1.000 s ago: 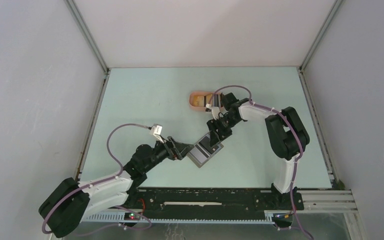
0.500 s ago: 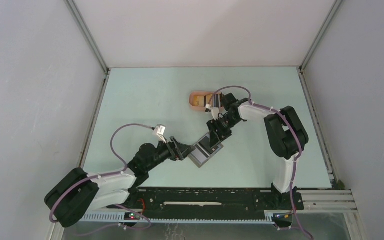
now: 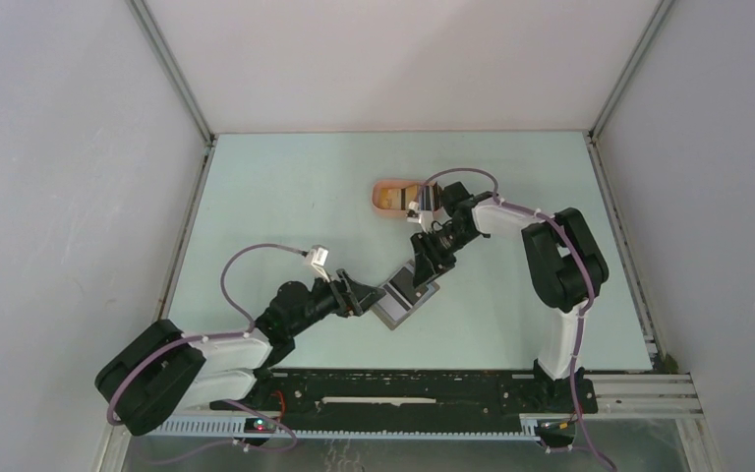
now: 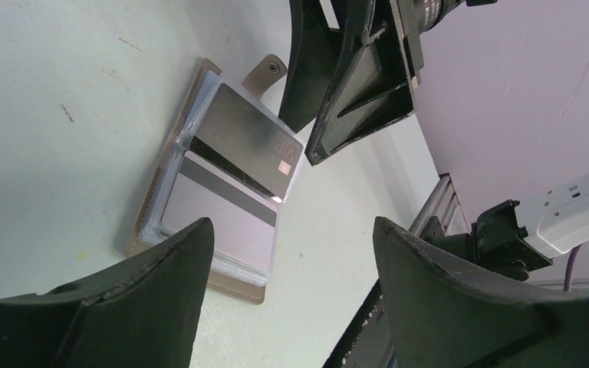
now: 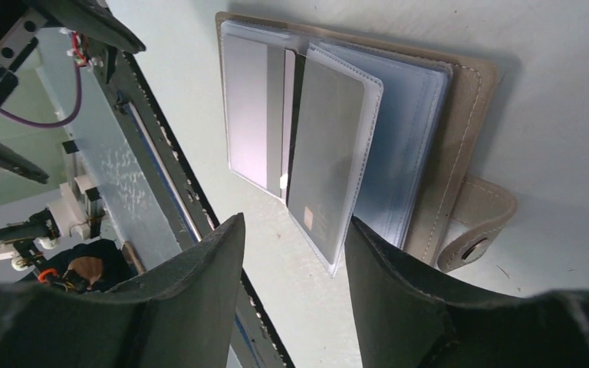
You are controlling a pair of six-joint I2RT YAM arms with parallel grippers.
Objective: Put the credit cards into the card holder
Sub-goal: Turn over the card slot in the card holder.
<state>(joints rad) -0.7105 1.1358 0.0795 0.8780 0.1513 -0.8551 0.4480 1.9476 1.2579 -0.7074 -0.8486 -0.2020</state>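
The card holder [image 3: 405, 299] lies open on the table, its clear sleeves facing up. In the left wrist view a grey card marked VIP [image 4: 249, 146] and a pale card with a dark stripe [image 4: 218, 218] sit in its sleeves. Both show in the right wrist view, the grey card [image 5: 326, 146] in a lifted sleeve and the striped card [image 5: 249, 107] beside it. My left gripper [image 3: 362, 293] is open and empty at the holder's left edge [image 4: 291, 230]. My right gripper [image 3: 423, 267] is open and empty over the holder's far edge [image 5: 295, 222]. An orange-yellow card [image 3: 389, 200] lies in the tray.
A salmon-pink oval tray [image 3: 381, 186] stands behind the right gripper at mid-table. The holder's snap strap [image 5: 479, 222] sticks out on its far side. White walls enclose the table on three sides; the black base rail [image 3: 403, 388] runs along the near edge.
My left arm's elbow has swung to the right, with the gripper staying at the holder's left edge. My right gripper has barely moved. The holder has stayed put.
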